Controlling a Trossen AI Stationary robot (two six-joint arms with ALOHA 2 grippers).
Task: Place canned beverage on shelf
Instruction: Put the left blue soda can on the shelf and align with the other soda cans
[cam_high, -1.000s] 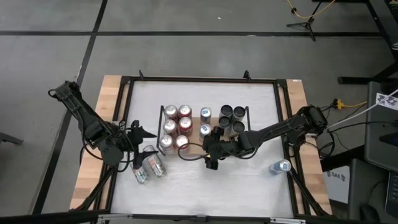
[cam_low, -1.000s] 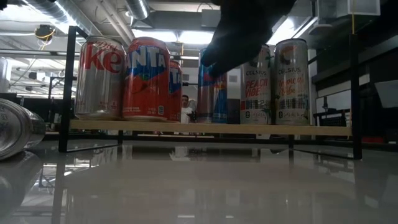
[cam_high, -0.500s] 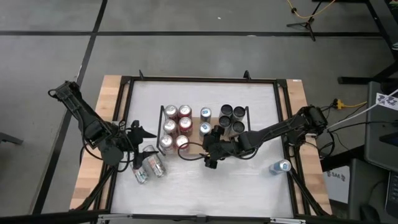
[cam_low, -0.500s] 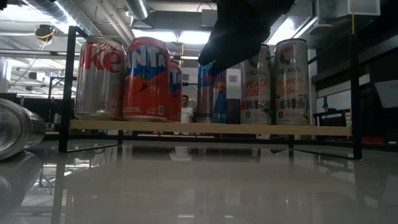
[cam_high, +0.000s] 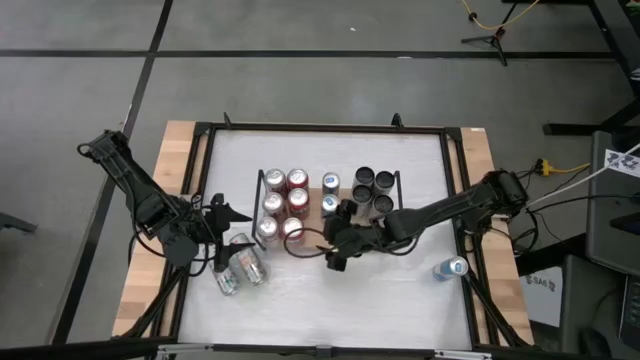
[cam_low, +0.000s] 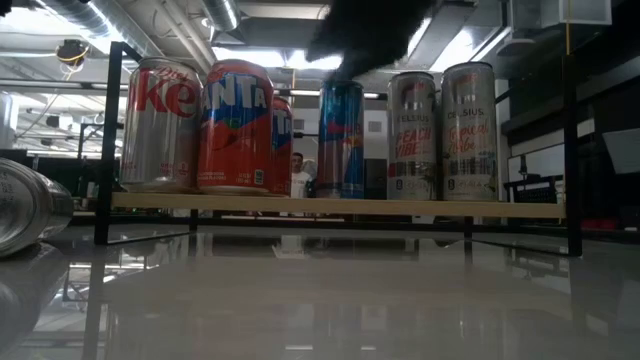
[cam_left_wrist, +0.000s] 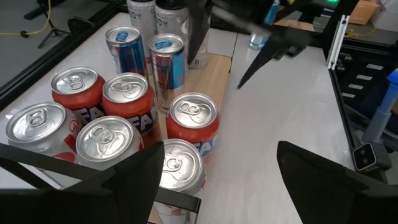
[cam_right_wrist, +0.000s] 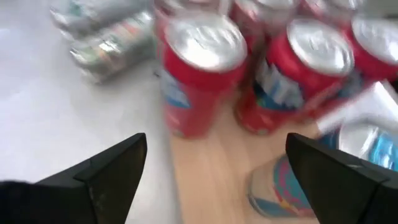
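A: Starting at the left of the high view, what's there?

B: The left gripper (cam_high: 222, 222) hovers at centre-left with its fingers spread wide, nothing between them. Just below it two loose cans (cam_high: 240, 268) lie on their sides on the white table (cam_high: 400, 300).

A: And the shelf?

B: The shelf (cam_high: 312, 235) sits mid-frame. Six red and silver cans (cam_high: 283, 205) fill its left part, two blue cans (cam_high: 330, 195) stand in the middle, four dark-topped cans (cam_high: 373, 191) on the right.

A: Anything in the way?

B: The right gripper (cam_high: 338, 247) hangs over the shelf's lower edge, near the blue cans, fingers wide and empty. In the low view its dark bulk covers the top of the frame above the blue can (cam_low: 341, 140).

A: Further right?

B: One can (cam_high: 450, 268) stands alone at lower right, by the table's edge, well apart from the shelf.
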